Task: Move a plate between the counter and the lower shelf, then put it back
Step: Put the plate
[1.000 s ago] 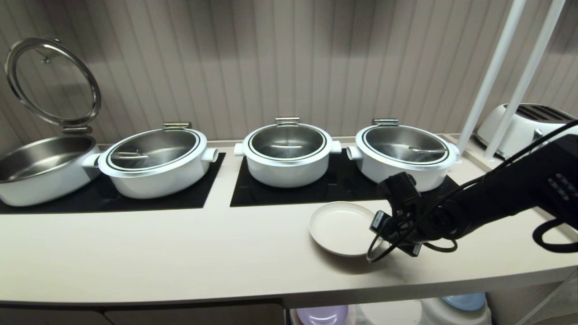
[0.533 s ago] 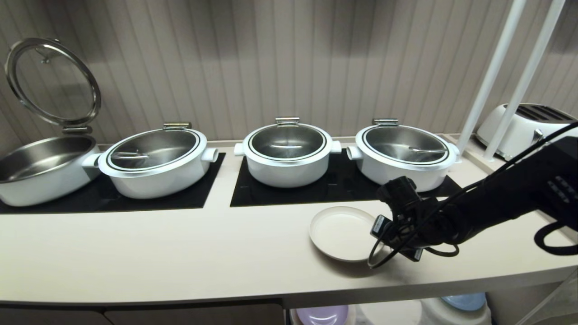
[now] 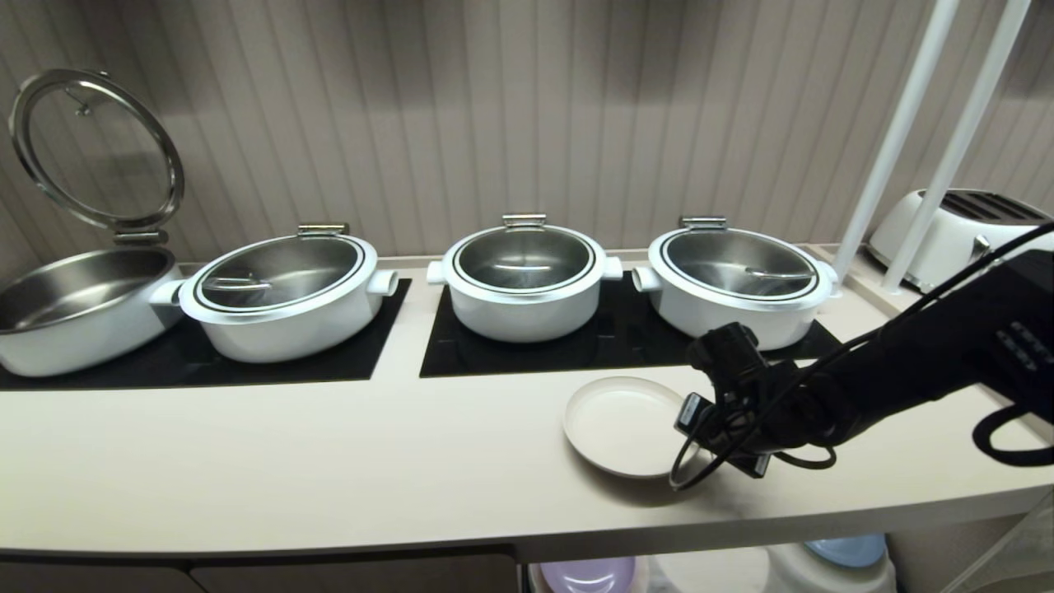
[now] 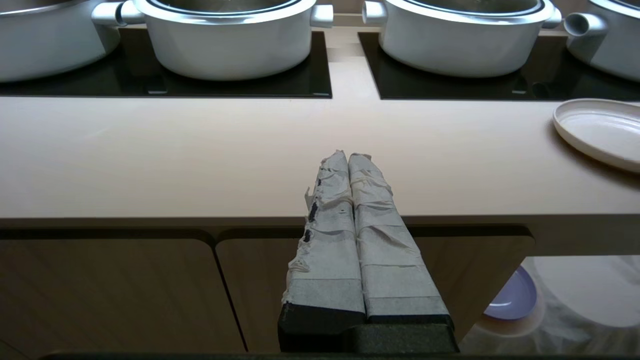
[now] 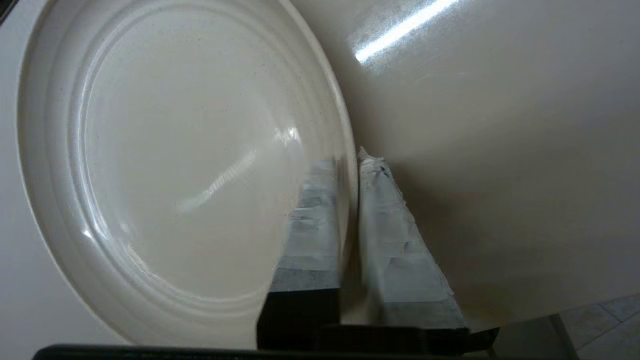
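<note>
Cream plate [image 3: 624, 425] on the counter [image 3: 329, 469], its right rim pinched by the right gripper [image 3: 690, 422].

The plate lies on the pale worktop just in front of the right-hand black panel [image 3: 593, 342], near the front edge. In the right wrist view, one taped finger [image 5: 310, 220] lies inside the rim and the other outside, set narrow with the rim between them; whether they press firmly or have just begun to ease is hard to judge. The black right arm reaches in from the right. Behind the plate stand white lidded pots [image 3: 524, 280]. Below the counter edge, the lower shelf [image 4: 575, 300] shows a lilac plate [image 4: 510, 300]. The left gripper [image 4: 347, 157] hangs before the cabinet front, fingers pressed together, holding nothing.
</note>
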You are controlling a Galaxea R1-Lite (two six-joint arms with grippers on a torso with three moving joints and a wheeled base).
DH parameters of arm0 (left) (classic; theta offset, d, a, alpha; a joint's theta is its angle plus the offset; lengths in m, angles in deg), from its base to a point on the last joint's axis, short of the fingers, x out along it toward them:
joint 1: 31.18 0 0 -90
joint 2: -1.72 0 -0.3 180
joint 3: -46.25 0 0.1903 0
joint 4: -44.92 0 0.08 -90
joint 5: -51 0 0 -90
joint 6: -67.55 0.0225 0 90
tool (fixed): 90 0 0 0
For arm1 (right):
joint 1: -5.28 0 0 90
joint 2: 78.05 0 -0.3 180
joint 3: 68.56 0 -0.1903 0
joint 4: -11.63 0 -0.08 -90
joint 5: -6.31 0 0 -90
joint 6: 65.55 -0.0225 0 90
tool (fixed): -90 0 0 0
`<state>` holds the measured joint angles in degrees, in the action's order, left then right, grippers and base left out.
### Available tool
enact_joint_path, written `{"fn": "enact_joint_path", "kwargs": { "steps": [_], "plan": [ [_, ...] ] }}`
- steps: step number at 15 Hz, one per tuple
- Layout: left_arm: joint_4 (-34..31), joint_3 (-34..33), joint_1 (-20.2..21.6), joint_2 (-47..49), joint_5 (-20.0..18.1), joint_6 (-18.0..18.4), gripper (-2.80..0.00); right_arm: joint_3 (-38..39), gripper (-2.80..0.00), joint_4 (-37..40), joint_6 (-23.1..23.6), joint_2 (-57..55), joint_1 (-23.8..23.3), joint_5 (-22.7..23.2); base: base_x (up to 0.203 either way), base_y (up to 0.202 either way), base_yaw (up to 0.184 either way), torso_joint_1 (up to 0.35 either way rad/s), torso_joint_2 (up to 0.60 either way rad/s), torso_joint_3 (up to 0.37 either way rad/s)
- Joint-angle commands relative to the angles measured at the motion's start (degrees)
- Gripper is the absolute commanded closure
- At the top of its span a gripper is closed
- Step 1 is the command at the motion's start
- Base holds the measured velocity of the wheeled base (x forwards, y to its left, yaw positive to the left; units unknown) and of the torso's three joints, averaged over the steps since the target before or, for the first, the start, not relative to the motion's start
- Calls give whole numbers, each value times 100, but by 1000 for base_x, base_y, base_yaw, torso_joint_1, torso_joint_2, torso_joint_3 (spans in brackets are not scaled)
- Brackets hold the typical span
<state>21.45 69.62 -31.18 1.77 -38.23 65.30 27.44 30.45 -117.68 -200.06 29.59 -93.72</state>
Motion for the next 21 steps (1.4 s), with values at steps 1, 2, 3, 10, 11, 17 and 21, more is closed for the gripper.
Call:
{"fn": "enact_joint_path", "kwargs": {
  "steps": [1,2,3,10,11,17,21],
  "plan": [
    [1,0,0,4,2,-3,0,8,-280,-3,-25,-6,-5,-7,0,0,0,0,0,0],
    [1,0,0,4,2,-3,0,8,-280,-3,-32,-6,-5,-7,0,0,0,0,0,0],
    [1,0,0,4,2,-3,0,8,-280,-3,-34,-6,-5,-7,0,0,0,0,0,0],
    [1,0,0,4,2,-3,0,88,-280,-2,-17,50,-5,-24,0,0,0,0,0,0],
    [1,0,0,4,2,-3,0,112,-280,3,-16,115,-5,-25,0,0,0,0,0,0],
    [1,0,0,4,2,-3,0,234,-280,44,36,541,-5,-45,0,0,0,0,0,0],
    [1,0,0,4,2,-3,0,581,-280,6,283,958,28,-41,0,0,0,0,0,0]
  ]
}}
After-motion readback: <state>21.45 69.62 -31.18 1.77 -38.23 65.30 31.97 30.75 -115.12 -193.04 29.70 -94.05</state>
